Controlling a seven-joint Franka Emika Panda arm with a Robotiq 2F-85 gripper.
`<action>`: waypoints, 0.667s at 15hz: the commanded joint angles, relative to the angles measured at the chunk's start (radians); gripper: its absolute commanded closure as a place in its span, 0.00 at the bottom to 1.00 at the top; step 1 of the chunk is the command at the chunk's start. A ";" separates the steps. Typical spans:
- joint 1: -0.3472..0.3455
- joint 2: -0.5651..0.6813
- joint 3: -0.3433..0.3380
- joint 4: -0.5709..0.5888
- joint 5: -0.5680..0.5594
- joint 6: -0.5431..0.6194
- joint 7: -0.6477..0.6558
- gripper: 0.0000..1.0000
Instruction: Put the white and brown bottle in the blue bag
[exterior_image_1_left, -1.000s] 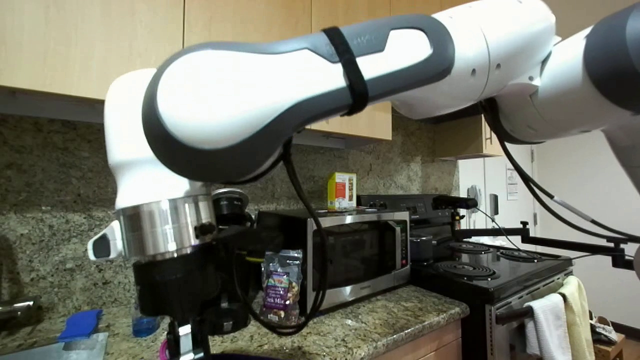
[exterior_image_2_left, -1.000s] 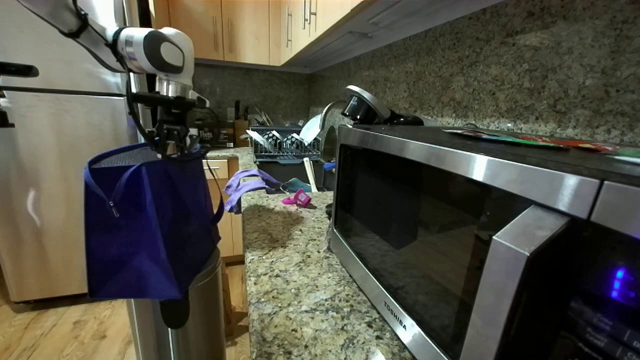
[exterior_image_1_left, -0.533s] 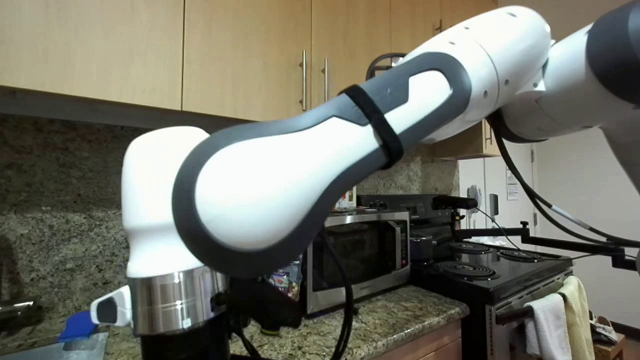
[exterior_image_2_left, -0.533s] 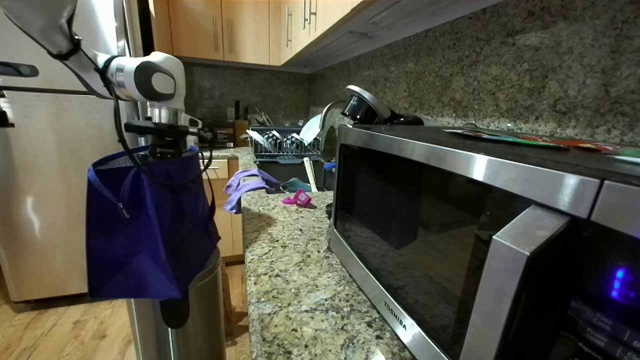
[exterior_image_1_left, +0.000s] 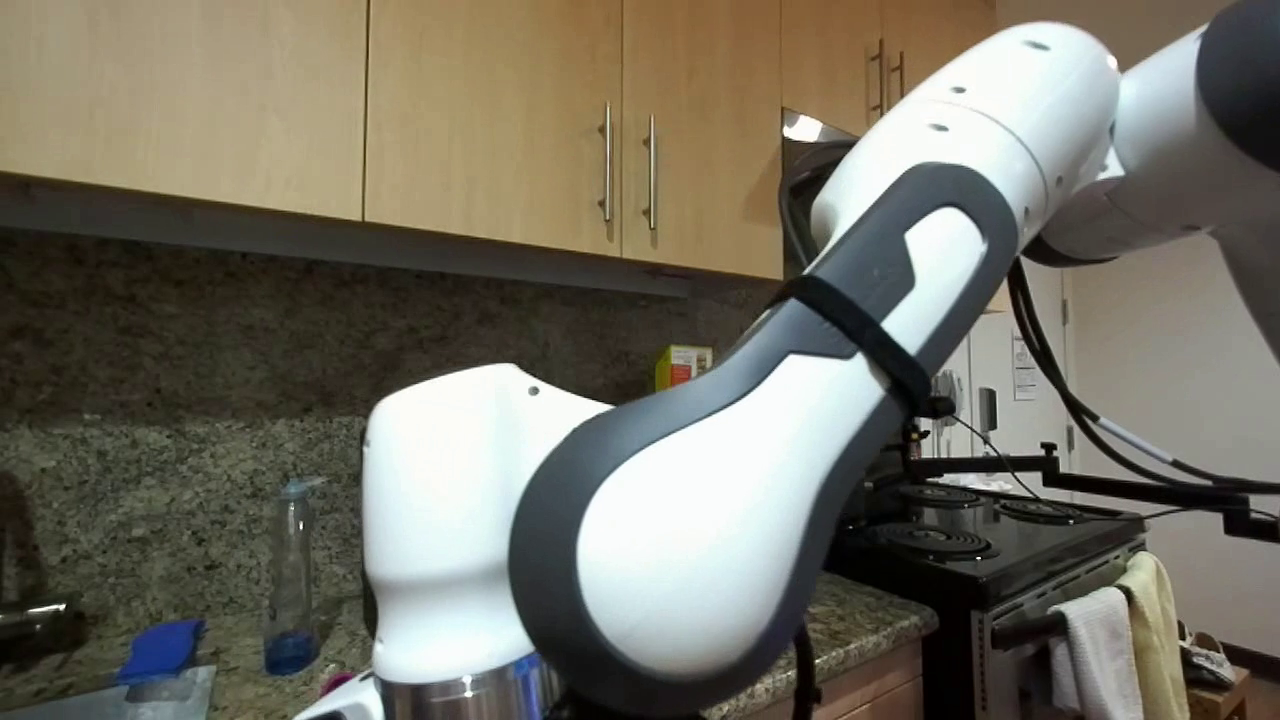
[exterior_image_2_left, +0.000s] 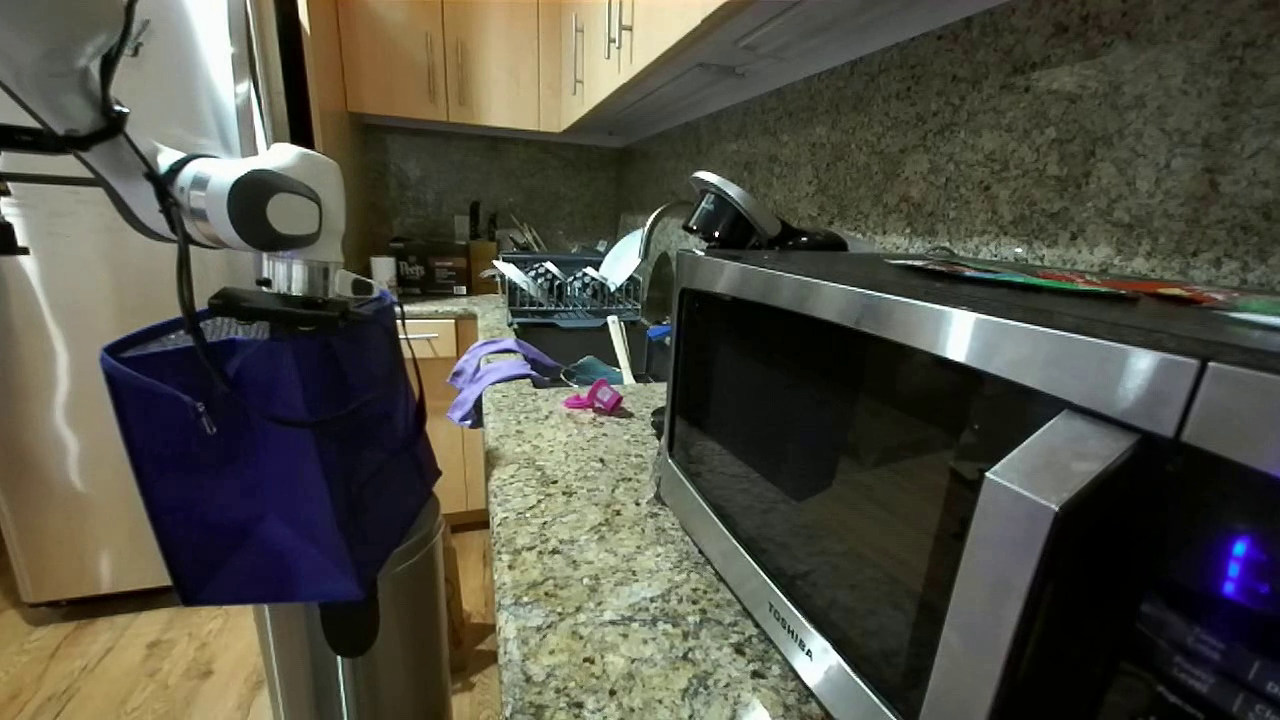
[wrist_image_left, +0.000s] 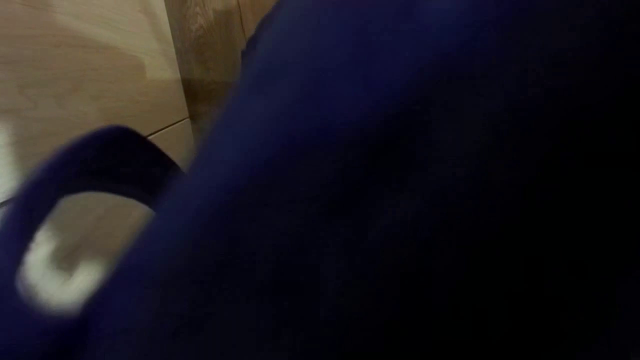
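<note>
The blue bag (exterior_image_2_left: 240, 490) stands open-topped beside the counter, in front of a metal bin. My arm points down into its mouth. The dark camera mount on my wrist is level with the bag's rim. The gripper and its fingers are hidden inside the bag, so its opening and anything in it do not show. In the wrist view the bag's dark blue cloth (wrist_image_left: 320, 85) fills most of the picture, blurred, with a strap loop at the left; no fingers show. The white and brown bottle is out of view or hidden.
The granite counter (exterior_image_2_left: 570, 580) runs along the bag's side, with the microwave (exterior_image_2_left: 850, 400), a pink cup (exterior_image_2_left: 602, 396) and a purple cloth (exterior_image_2_left: 490, 370). A clear bottle (exterior_image_1_left: 290, 580) stands by the back wall. The metal bin (exterior_image_2_left: 415, 600) is behind the bag.
My arm has moved down, and the gripper has sunk from the bag's rim to inside it. The bag's upper part has bulged to the left in an exterior view.
</note>
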 joint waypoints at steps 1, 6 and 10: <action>-0.033 -0.081 0.044 -0.128 0.024 0.074 -0.041 0.89; -0.030 -0.091 0.083 -0.166 0.037 0.186 -0.067 0.89; -0.033 -0.090 0.111 -0.174 0.043 0.223 -0.088 0.89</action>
